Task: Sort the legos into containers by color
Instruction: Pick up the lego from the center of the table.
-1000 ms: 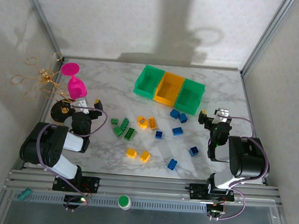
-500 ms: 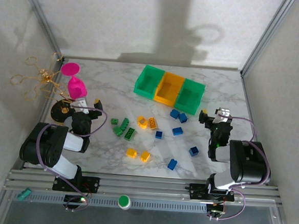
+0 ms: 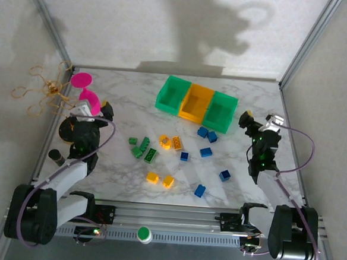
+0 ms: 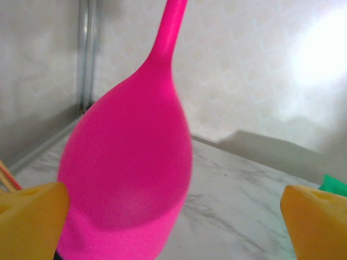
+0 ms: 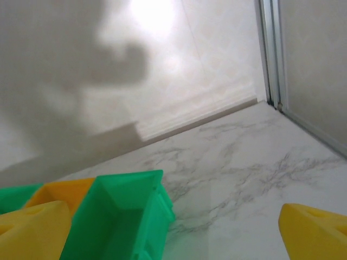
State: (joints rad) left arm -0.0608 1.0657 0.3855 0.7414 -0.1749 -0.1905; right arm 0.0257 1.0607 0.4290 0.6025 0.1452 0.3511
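Note:
The legos lie loose mid-table: green ones (image 3: 143, 149), yellow-orange ones (image 3: 171, 143) and blue ones (image 3: 206, 142). The containers stand joined at the back: a green bin (image 3: 173, 94), a yellow-orange bin (image 3: 197, 102) and a green bin (image 3: 221, 111). My left gripper (image 3: 93, 109) is open at the far left, its yellow fingertips (image 4: 30, 219) spread wide around a pink goblet (image 4: 127, 179) without gripping it. Just right of the bins my right gripper (image 3: 260, 123) stands open and empty, with the right green bin (image 5: 124, 216) beside its left fingertip (image 5: 32, 227).
A gold wire ornament (image 3: 42, 88) hangs off the table's far left corner. A black disc (image 3: 70, 129) and a small dark cylinder (image 3: 55, 155) sit under the left arm. Metal frame posts (image 5: 271, 54) bound the back corners. A green button (image 3: 144, 232) sits on the front rail.
Both arms have unfolded and raised their grippers. The left gripper now stands at the pink goblet, and the right one has moved up beside the right green bin. Legos unmoved.

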